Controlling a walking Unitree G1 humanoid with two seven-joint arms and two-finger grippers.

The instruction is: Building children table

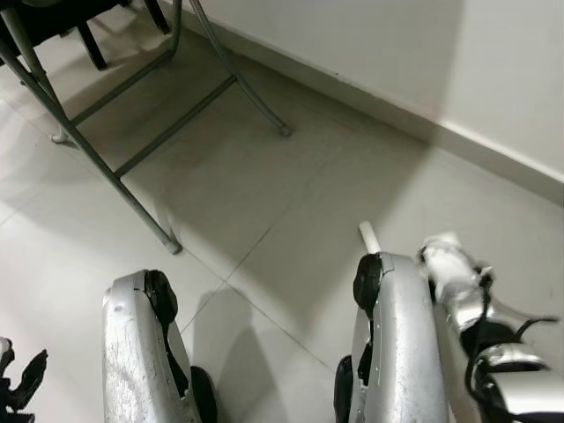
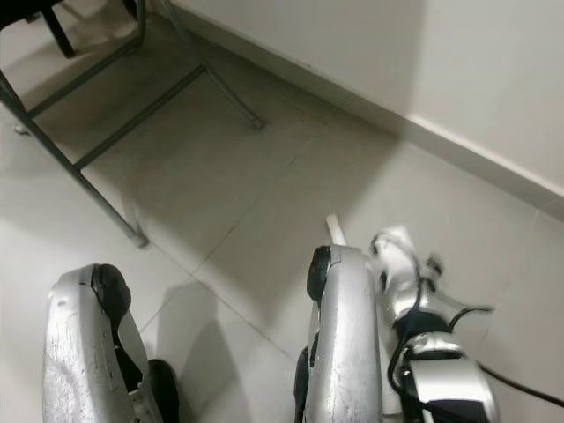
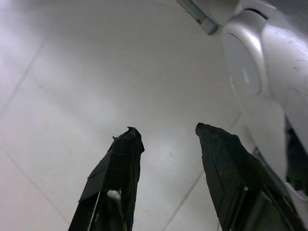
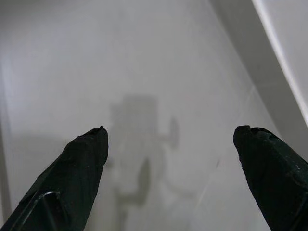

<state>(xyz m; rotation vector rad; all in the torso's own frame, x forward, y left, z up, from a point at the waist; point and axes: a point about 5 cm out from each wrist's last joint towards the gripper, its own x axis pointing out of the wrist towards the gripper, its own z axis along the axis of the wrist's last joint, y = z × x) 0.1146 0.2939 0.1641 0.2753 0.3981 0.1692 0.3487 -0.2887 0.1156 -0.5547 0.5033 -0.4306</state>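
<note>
1. Two silver robot legs fill the lower frame, over a glossy tiled floor [image 1: 291, 194].
2. A folding metal frame [image 1: 132, 132] of grey tubes, upper left, is cut off at the top edge.
3. Left gripper [image 3: 166, 139]: jaws moderately apart, empty.
4. Right gripper [image 4: 171, 139]: jaws wide apart, empty.
5. No children's table part can be made out.

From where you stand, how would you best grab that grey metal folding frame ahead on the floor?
Probably by the slanted leg nearest me: a thin tube an open tool could close across. Come from its open floor side, above the foot, clear of the cross bars.
</note>
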